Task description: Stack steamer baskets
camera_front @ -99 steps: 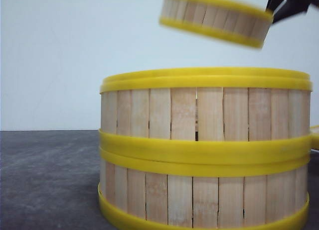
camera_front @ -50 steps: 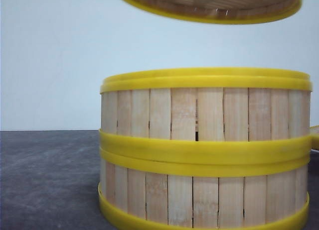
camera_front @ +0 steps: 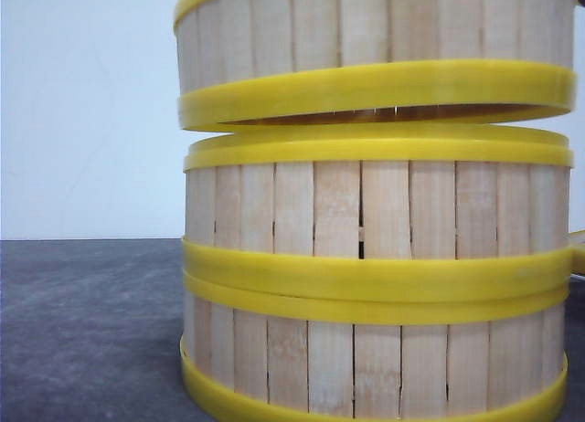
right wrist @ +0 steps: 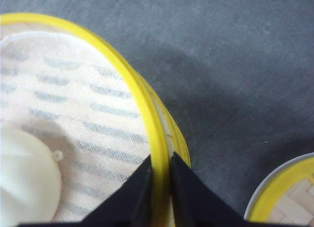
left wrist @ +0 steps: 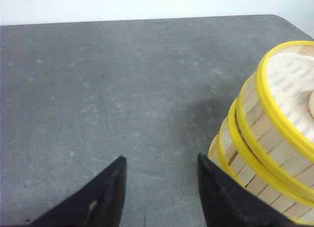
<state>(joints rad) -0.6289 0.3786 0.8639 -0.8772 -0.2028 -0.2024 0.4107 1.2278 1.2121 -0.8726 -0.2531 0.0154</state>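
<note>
Right hand (right wrist: pixel 161 187) pinches the top basket (camera_front: pixel 384 47) by its rim, hovering just above the stack (camera_front: pixel 375 276) to align rings; left hand (left wrist: pixel 159 197) spread, idle.

Dark grey table (left wrist: pixel 98 89): stacked steamer baskets (camera_front: pixel 375 285); another basket (right wrist: pixel 287 197) nearby.

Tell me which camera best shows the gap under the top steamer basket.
Front view: the top steamer basket sits tilted above the two-basket stack, with a gap open at its right. The left wrist view shows the baskets only at its edge; the right wrist view shows the right gripper pinching the rim, the gap hidden.
</note>
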